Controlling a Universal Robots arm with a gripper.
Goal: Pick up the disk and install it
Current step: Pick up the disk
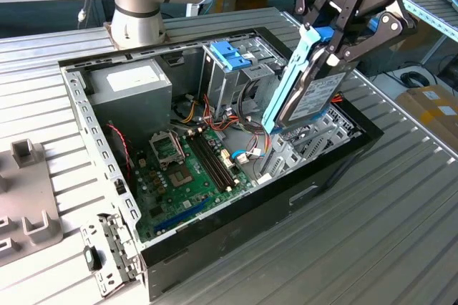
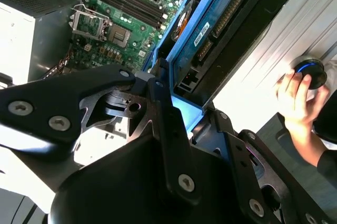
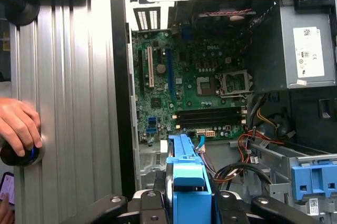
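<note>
Ribbed metal tabletop point(image 1: 401, 197) carries an open computer case point(image 1: 215, 240), motherboard point(image 1: 193, 169) exposed. Above the case's far-right corner, the end effector point(image 1: 336, 36) is clamped on the disk point(image 1: 311, 97), tilted upright over the drive bay.

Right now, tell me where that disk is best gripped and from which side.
Grip the disk across its two flat faces near the upper end, coming from above, as the gripper holds it now. It stands on edge, tilted, over the open computer case, so the lower end stays free, and the blue frame runs along its edge.
</note>
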